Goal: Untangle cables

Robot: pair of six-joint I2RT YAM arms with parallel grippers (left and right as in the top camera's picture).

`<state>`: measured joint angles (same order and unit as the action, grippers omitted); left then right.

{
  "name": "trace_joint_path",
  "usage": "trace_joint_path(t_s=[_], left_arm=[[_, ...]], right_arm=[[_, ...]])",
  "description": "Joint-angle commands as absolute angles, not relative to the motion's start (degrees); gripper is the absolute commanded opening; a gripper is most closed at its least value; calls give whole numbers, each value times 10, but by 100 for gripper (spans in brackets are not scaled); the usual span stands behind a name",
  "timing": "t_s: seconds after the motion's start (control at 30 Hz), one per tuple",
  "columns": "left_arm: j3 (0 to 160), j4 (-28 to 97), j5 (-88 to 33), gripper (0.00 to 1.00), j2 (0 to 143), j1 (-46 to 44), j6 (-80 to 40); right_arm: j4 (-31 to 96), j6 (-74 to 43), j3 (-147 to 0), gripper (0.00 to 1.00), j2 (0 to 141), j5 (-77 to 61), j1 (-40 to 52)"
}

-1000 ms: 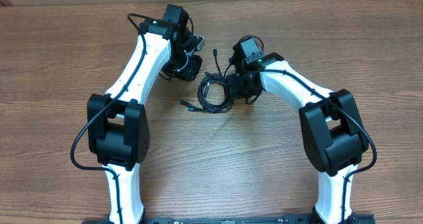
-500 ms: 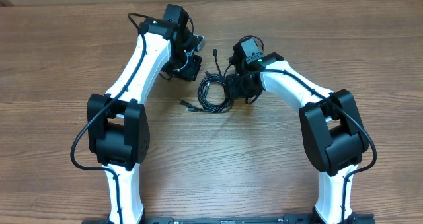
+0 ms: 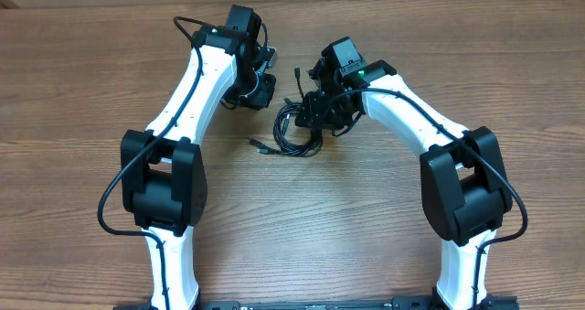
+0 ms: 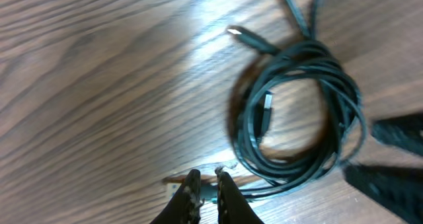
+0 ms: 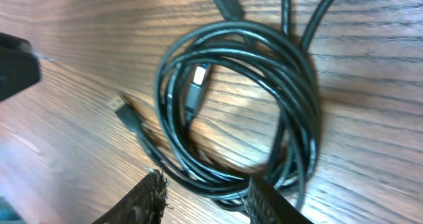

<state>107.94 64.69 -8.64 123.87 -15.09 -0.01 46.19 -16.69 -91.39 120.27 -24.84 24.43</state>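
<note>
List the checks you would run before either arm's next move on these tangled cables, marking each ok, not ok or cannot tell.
1. Are the cables seen in all three views: ok.
2. Is the right pincer open: ok, its fingers straddle the lower strands.
3. Is the left pincer holding a strand: cannot tell, its fingers stand almost together.
4. Are plug ends free of the loop: not ok, one plug lies inside it.
5. Are the pincers apart: ok, on opposite sides of the cables.

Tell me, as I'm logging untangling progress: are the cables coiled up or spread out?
Coiled. Both wrist views show the cables as one bundle of overlapping loops, with both short and long ends sticking out.
</note>
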Motion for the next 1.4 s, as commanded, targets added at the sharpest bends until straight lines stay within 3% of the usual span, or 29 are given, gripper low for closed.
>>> trace_joint_path(t_s=[0.0,0.17,0.37,0.6,1.37], left_arm=[[1077,646,-36,16,1249,-135,-77],[1077,656,-37,21,1254,-100,-116],[1070,660,-45,36,1254,-62,-130],[1066,656,-45,44,1254,-54,-134],[1066,653,-45,49,1254,-57,-134]], right_arm=[[440,-210,-925,38,1187,-271,253],[386,-246,-919,38,1188,-250,280],[353,-286,-919,38,1194,-130,323],[317,-288,-919,38,1210,-4,373],[300,-317,-919,38,1281,38,391]])
